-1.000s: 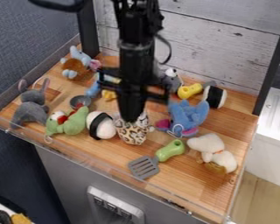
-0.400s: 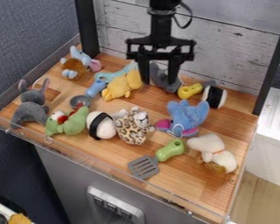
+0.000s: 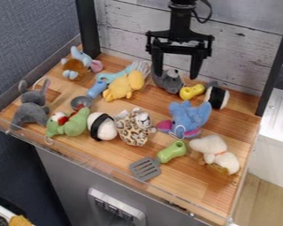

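Hanging near the grey plush [image 3: 169, 84] | gripper [image 3: 177, 77] standing spread apart | good alignment probably requiring even straddling, clear of the yellow handle [image 3: 192, 92]

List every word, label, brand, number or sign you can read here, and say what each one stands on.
None: no text can be read on the plush toys, the green-handled spatula or the gripper.
Any marks on the socket strip below the wooden surface are too small to read.
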